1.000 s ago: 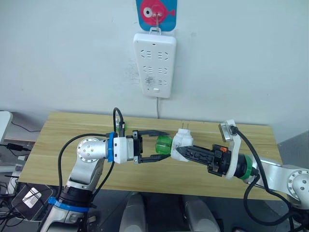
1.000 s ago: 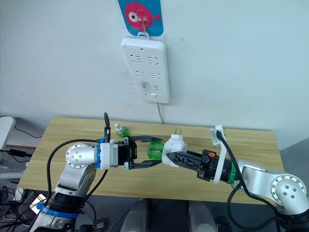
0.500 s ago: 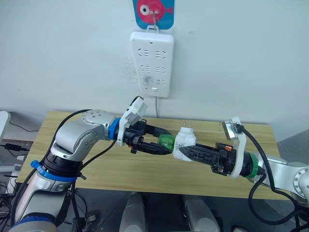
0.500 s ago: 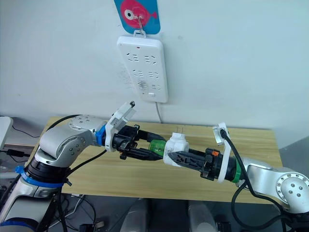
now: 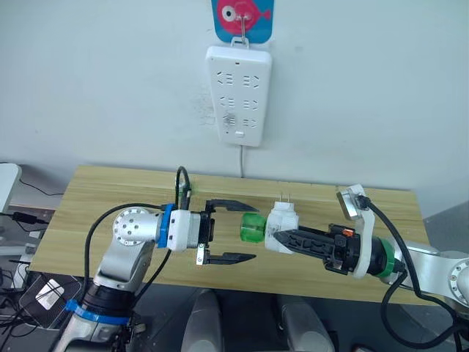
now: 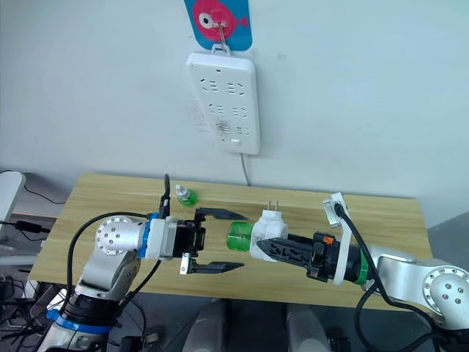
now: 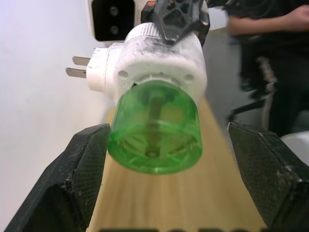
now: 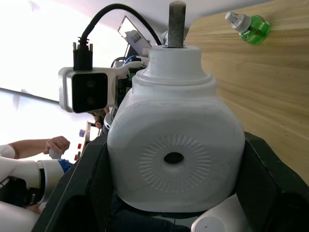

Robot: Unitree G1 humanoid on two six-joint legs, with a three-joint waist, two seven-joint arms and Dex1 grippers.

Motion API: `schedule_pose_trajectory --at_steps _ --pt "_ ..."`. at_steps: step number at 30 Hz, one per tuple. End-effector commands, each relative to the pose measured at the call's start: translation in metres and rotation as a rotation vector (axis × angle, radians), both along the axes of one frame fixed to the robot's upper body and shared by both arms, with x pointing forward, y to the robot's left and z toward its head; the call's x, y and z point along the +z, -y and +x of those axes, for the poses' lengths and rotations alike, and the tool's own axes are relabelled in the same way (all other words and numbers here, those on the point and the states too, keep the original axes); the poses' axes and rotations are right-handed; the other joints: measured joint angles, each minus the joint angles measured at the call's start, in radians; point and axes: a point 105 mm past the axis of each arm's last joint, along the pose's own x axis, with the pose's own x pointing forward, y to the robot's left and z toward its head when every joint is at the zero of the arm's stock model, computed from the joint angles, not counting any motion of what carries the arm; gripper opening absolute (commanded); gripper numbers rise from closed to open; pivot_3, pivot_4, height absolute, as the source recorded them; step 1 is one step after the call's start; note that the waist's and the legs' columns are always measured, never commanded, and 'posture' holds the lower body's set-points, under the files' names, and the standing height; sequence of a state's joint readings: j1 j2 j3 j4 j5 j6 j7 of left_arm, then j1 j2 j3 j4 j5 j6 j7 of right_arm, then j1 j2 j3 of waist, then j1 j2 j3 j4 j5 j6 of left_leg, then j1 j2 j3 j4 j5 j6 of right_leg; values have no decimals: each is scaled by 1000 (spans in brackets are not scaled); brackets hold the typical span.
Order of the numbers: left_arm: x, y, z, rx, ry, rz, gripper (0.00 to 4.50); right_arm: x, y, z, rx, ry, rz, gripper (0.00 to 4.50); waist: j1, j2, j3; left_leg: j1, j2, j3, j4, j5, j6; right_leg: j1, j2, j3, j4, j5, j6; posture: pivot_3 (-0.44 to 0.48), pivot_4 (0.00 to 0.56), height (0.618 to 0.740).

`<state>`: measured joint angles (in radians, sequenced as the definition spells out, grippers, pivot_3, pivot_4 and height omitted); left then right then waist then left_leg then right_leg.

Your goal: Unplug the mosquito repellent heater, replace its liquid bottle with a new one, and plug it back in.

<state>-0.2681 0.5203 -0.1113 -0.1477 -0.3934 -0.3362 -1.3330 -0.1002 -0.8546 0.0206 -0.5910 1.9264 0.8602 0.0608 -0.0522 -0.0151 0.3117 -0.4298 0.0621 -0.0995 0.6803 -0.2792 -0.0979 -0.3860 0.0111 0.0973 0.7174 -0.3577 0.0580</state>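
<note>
The mosquito repellent heater (image 5: 282,220) is held off the table with its two prongs towards the wall, and my right gripper (image 5: 277,236) is shut on its white body. A green liquid bottle (image 5: 251,227) sticks out of its end towards my left gripper (image 5: 256,231). That gripper is open, one finger on the wall side of the bottle and one on the near side, with clear gaps in the left wrist view. Another green bottle (image 6: 185,196) with a white top lies on the wooden table (image 5: 110,191) behind the left arm. The right wrist view shows the heater's round face (image 8: 174,157).
A long white power strip (image 5: 239,95) hangs on the wall from a fish-shaped hook (image 5: 242,13), its cord running down behind the table. A person's hand (image 8: 58,144) and sleeve show beyond the table in the right wrist view.
Half a second ago my left gripper was shut on the green bottle with its wrist rolled and elbow raised. It has let go, rolled back and opened wide. The right gripper still holds the heater.
</note>
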Motion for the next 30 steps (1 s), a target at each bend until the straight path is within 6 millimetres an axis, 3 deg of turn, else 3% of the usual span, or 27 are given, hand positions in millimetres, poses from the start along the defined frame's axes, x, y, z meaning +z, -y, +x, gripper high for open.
schedule_pose_trajectory --at_steps 1,3,6,11,16,19,23,30 --pt "5 0 -4 -5 88 -22 4176 13 -3 -7 34 36 36 2992 -1 0 0 0 0 0 0 0 0 0 0 0 0 0 0 -101 320 697" --pt "3 -1 -3 0 87 -19 4176 13 -3 -7 35 36 36 2992 -4 0 0 0 0 0 0 0 0 0 0 0 0 0 0 -104 319 697" --pt "6 1 -1 -2 89 -31 3655 13 -4 -7 36 38 35 2992 -5 0 0 0 0 0 0 0 0 0 0 0 0 0 0 -106 319 697" --pt "2 2 1 -4 72 -10 2347 14 -4 -8 38 40 37 2992 -5 0 0 0 0 0 0 0 0 0 0 0 0 0 0 -108 318 697" --pt "8 9 2 -36 11 12 2299 14 -4 -9 47 43 31 2992 -5 0 1 0 0 -1 0 0 0 0 0 -1 0 0 0 -104 318 697" --pt "5 11 5 -41 -305 157 2299 13 -4 -11 62 46 19 2992 -5 -1 4 0 0 -1 0 0 0 0 1 -1 0 0 0 -100 318 697" --pt "31 12 3 -115 -677 204 2299 11 -5 -14 85 45 11 2992 -7 0 5 -1 0 -5 0 1 1 0 1 -3 2 0 0 -99 317 697" --pt "37 6 -3 -144 -828 232 2298 10 -8 -22 110 38 13 2992 -14 0 6 -1 1 -4 -1 3 -3 0 2 -3 0 0 0 -104 324 697"
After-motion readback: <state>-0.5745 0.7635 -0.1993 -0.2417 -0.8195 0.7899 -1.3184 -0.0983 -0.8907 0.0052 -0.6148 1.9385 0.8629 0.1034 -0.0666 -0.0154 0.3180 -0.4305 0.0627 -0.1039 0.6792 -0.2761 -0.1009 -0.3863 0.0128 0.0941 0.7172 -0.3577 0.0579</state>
